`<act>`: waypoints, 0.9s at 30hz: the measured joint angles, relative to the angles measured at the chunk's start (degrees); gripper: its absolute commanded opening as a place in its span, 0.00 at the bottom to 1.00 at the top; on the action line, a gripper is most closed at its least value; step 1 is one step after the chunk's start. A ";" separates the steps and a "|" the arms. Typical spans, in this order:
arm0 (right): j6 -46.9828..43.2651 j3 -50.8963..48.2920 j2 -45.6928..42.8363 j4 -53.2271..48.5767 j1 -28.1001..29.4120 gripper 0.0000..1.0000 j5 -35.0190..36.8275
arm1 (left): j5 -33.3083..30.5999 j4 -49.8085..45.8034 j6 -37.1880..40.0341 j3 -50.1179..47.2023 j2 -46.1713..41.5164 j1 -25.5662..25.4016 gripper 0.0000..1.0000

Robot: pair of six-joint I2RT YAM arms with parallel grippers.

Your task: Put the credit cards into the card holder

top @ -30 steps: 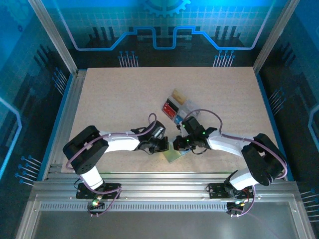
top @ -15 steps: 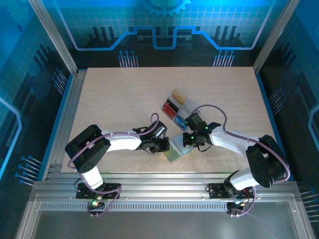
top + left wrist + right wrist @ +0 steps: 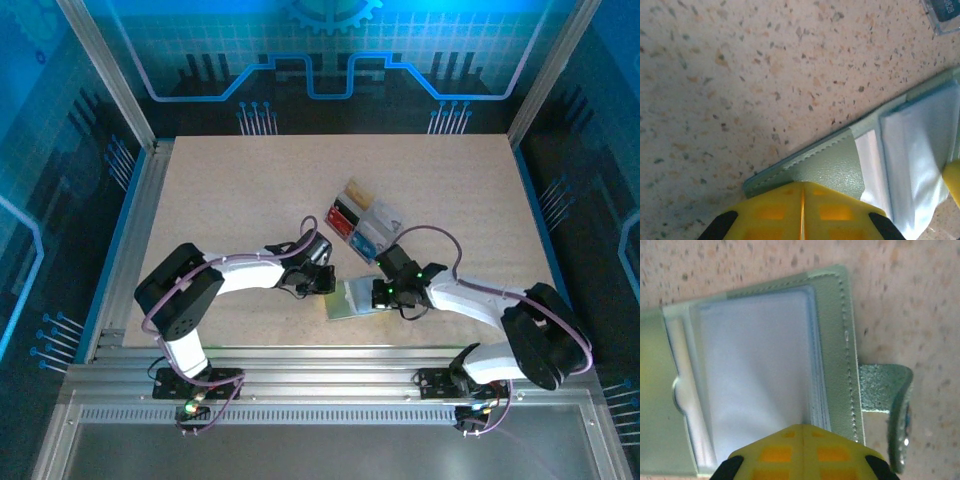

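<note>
**Holder spread open, no card picked yet**

The sage-green card holder (image 3: 348, 298) lies open on the table (image 3: 230, 200), between both arms. The left gripper (image 3: 802, 212), fingers pressed together and empty, rests its tips on the green flap (image 3: 830, 167). The right gripper (image 3: 802, 452), likewise closed, bears on the clear sleeves (image 3: 760, 360). The credit cards (image 3: 343, 213) wait in their tray (image 3: 398, 222) just behind. Next, I judge, one arm must lift off to fetch a card.

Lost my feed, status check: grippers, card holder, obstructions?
Left gripper shut, on card holder flap. Right gripper shut, on its clear sleeve. Holder lies open. Credit cards in tray; nothing blocking.
</note>
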 measured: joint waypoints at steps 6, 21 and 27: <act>1.77 1.16 -2.67 -4.90 3.50 0.32 4.24 | 0.55 -0.66 1.36 0.79 0.63 0.20 0.09; -9.88 14.34 7.98 -9.79 3.56 0.30 8.94 | 1.92 2.38 1.38 -1.11 0.28 0.46 0.09; -11.96 15.26 13.70 -9.88 3.56 0.31 8.81 | 2.01 3.02 1.36 -1.46 0.17 0.46 0.09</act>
